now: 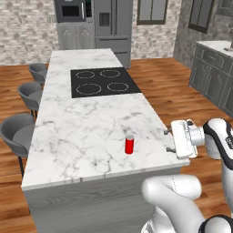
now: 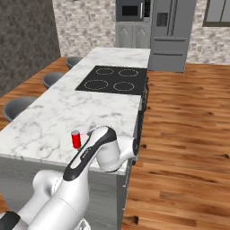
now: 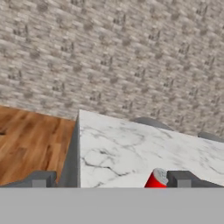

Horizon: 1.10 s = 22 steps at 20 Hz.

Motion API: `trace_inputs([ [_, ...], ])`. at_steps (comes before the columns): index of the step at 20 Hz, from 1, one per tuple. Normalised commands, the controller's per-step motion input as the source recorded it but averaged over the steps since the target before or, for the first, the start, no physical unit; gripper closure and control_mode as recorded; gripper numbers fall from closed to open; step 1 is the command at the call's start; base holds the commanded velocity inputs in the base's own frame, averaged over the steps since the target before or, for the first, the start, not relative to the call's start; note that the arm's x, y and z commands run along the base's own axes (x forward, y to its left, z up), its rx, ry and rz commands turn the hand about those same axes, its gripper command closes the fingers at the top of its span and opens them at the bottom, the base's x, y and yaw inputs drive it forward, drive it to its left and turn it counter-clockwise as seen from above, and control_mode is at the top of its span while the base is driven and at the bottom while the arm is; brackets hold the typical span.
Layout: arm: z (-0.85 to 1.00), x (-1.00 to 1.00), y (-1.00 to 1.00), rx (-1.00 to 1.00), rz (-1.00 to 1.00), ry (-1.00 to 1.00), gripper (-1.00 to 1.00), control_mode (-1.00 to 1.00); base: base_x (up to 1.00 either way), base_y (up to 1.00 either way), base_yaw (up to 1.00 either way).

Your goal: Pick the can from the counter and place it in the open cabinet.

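A small red can [image 1: 129,144] with a silver top stands upright on the white marble counter [image 1: 86,127], near its front right corner. My gripper [image 1: 168,140] hovers above the counter, just inside its right edge, higher than the can and pointing out over it, open with nothing between its fingers. In the hand view the can [image 3: 156,179] peeks up low beside the right fingertip [image 3: 186,179], with the gripper [image 3: 113,180] wide open over the counter's corner [image 3: 131,148]. From the right base view the can [image 2: 76,139] shows just left of my forearm. Grey cabinets with drawers are in view at the right of the left base view.
A black four-ring cooktop [image 1: 104,82] is set into the counter beyond the can. Grey stools [image 1: 20,132] line its left side. A fridge [image 1: 113,25] and a grey unit with a microwave [image 1: 73,11] stand at the back. Wood floor [image 2: 179,134] lies to the right.
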Motion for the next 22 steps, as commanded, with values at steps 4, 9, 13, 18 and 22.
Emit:
trace_inputs([
  [4, -0.12, 0.11, 0.0, 0.0, 0.0, 0.0, -1.0, -1.0, 0.0, 0.0, 0.0],
  [9, -0.17, 0.09, 0.06, 0.0, 0.0, 0.02, -1.0, -1.0, 0.0, 0.0, 0.0],
  [13, -0.23, 0.18, 0.1, 0.0, 0.0, 0.02, -1.0, -1.0, 0.0, 0.0, 0.0],
  [18, -0.23, 0.22, 0.1, 0.0, 0.0, 0.0, -1.0, -1.0, 0.0, 0.0, 0.0],
  [22, -0.22, 0.21, 0.11, 0.0, 0.0, 0.0, -1.0, -1.0, 0.0, 0.0, 0.0],
])
